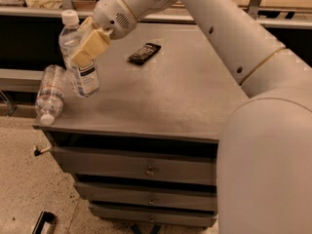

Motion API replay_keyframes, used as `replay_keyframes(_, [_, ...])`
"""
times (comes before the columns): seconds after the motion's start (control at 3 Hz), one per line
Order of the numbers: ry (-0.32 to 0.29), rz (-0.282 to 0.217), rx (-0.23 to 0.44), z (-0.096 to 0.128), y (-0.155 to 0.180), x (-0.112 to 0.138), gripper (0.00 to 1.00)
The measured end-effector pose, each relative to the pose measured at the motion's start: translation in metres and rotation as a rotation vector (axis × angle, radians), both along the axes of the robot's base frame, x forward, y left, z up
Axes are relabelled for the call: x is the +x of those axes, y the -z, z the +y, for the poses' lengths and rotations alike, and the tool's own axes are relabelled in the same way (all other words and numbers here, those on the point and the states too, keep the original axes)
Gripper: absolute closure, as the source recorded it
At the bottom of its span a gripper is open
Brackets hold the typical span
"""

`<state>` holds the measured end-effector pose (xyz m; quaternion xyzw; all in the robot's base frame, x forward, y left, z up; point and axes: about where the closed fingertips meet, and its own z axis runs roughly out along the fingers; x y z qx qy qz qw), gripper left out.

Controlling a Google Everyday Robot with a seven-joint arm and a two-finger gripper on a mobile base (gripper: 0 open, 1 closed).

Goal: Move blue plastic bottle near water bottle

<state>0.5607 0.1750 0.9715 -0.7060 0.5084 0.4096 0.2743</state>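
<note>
Clear plastic, white cap, big white label: the tall bottle (77,57) hangs at the table's (185,101) 9 o'clock side, tilted so its cap leans toward 11 o'clock. The label sits low on the body and carries dark print with a dark block near the bottom, but none of it can be read from here, and no brand can be made out. I cannot tell whether its base touches the grey top or rides just above it.

The gripper (83,55) comes in from 1 o'clock on the end of the white arm (204,28) and pinches the tall bottle around its middle, just above the label. One tan finger (91,45) lies flat across the front of the bottle; the other is hidden behind it. The two are pressed in on the plastic, spread only as wide as the bottle itself.

The water bottle (50,92) lies on its side at the table's 8 o'clock corner, white cap pointing toward 6 o'clock over the front edge. Its narrow band shows red and blue, the words too small to read. It is just beside the tall bottle, at that bottle's 8 o'clock, and the two look close to touching.

A black wrapped snack bar lies flat toward the table's 11 o'clock, well apart from both bottles. Grey drawers (146,169) run beneath the top
</note>
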Motion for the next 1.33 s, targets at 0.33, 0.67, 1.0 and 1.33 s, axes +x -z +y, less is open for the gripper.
replay_keyframes(0.33, [-0.041, 0.017, 0.003, 0.01, 0.006, -0.012, 1.0])
replay_keyframes(0.67, [-0.079, 0.008, 0.044, 0.013, 0.009, -0.014, 0.8])
replay_keyframes(1.0, [-0.13, -0.027, 0.043, 0.014, 0.022, -0.009, 0.57])
replay_keyframes(1.33, [-0.179, -0.062, 0.01, 0.016, 0.033, -0.005, 0.33])
